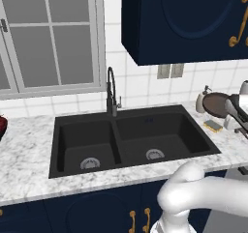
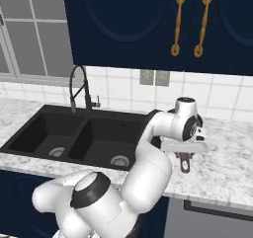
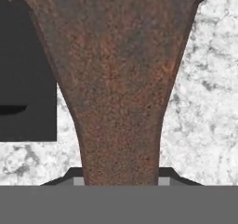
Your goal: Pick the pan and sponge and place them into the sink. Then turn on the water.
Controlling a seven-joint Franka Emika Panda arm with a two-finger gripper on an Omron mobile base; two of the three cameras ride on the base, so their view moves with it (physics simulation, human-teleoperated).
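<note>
The gripper (image 3: 121, 181) clamps the pan (image 1: 216, 105) by its handle, holding it above the counter (image 1: 29, 150) right of the sink (image 1: 131, 139), sponge (image 1: 213, 125) beneath

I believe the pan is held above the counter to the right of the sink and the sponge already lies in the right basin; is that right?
Not quite: the sponge lies on the counter right of the sink, not in a basin, as the left base view shows. The pan is indeed held above that counter.
</note>
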